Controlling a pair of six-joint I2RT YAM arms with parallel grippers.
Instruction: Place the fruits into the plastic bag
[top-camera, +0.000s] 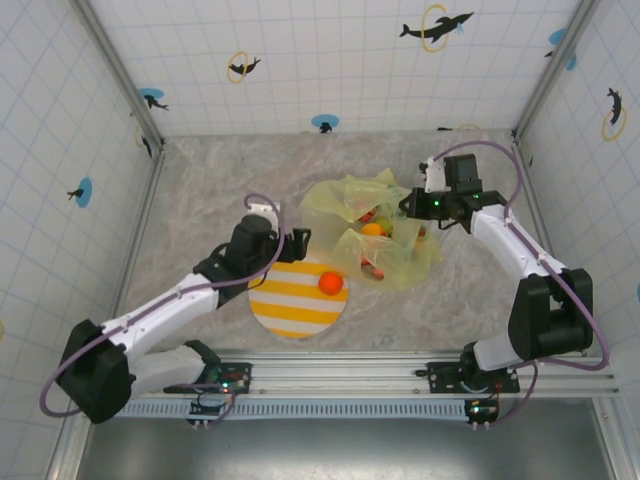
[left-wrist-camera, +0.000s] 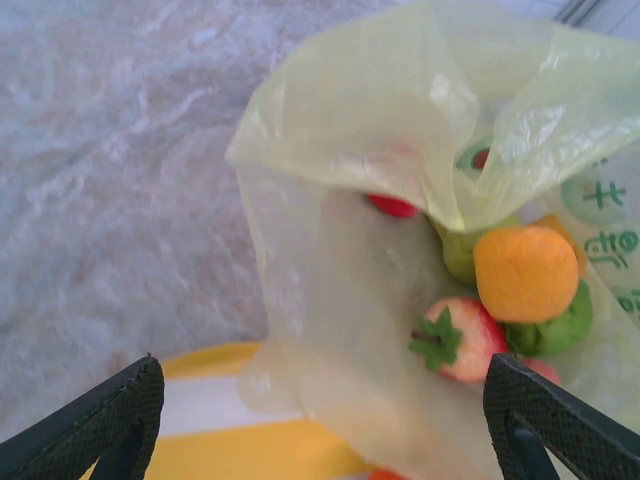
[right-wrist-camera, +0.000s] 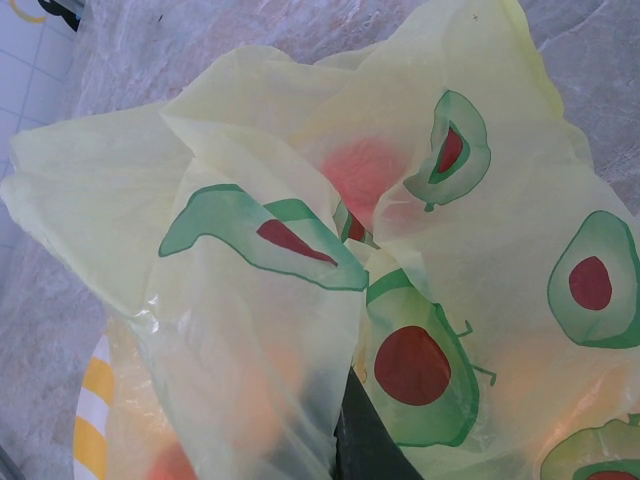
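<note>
Sitting inside plastic bag (left-wrist-camera: 400, 100): fruits (left-wrist-camera: 525, 272)

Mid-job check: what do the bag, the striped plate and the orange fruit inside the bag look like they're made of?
The plastic bag looks like thin translucent film, glossy and crinkled, with fruit colours showing through it. The striped plate is smooth with an even finish, probably plastic, though the look leaves it open. The orange fruit has a matte, faintly grainy skin, so likely a foam or soft plastic toy.
</note>
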